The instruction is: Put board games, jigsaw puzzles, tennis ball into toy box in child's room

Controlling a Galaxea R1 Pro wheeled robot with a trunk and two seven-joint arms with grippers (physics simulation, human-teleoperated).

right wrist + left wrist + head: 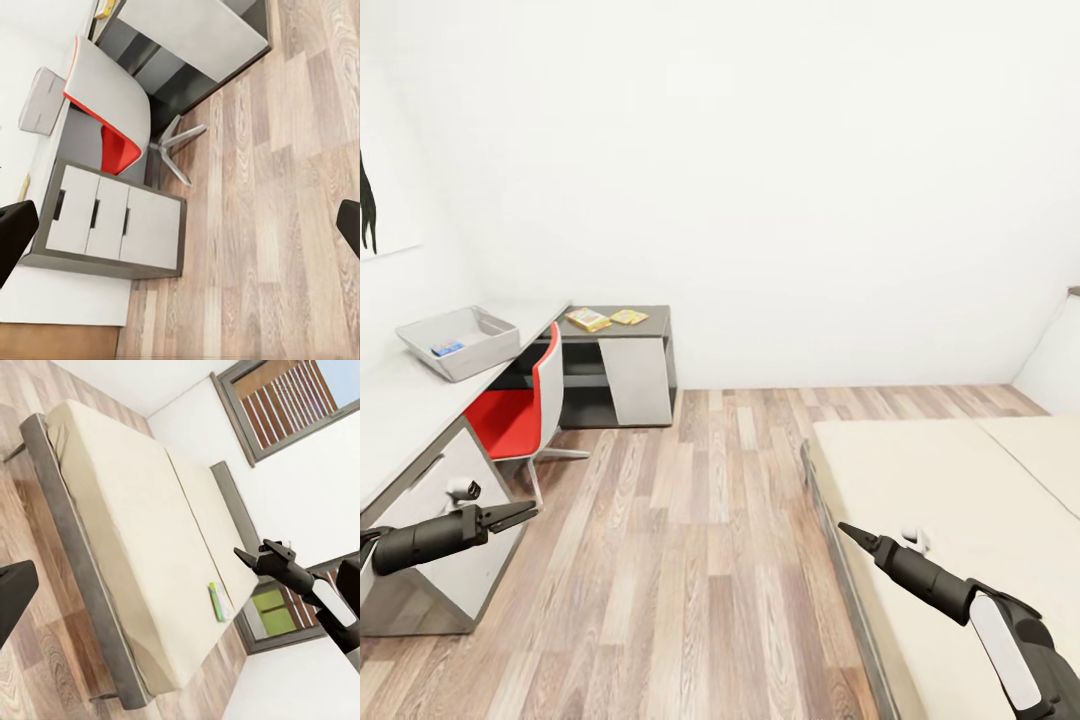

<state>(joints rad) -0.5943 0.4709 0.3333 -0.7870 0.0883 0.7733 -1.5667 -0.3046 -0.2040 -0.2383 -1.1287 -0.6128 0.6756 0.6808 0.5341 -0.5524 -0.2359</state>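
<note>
Between the two hands lies bare wood-plank floor [690, 560]. The long low bed with its plain beige mattress [940, 500] runs just beside and under the right hand [857, 533], which looks pinched to a point in the head view, though its wrist view shows two dark finger edges set wide apart, so I cannot tell its state; it holds nothing. In the left wrist view a small flat box with green and yellow print [220, 601] lies on the mattress near the headboard end, well beyond the right hand. It is likely one of the board games: light, stiff cardboard, best pinched across a long edge where it overhangs nothing and can be slid up.

The L-shaped bench with light grey top and white drawers [400, 420] stands just beside the left hand [525, 512], whose fingers are wide open around nothing. Ahead of that hand, past the red-seated swivel chair [510, 415], sits the light grey rectangular toy box with sloping sides [465, 345], something blue already lying in it. Farther on, the lower dark grey section carries a flat yellow-printed item [588, 319] and a smaller one [628, 316] close beside it; whether they are boxes or the thin, floppy puzzle mats is unclear. No lettering is readable anywhere, and the print is too small.
</note>
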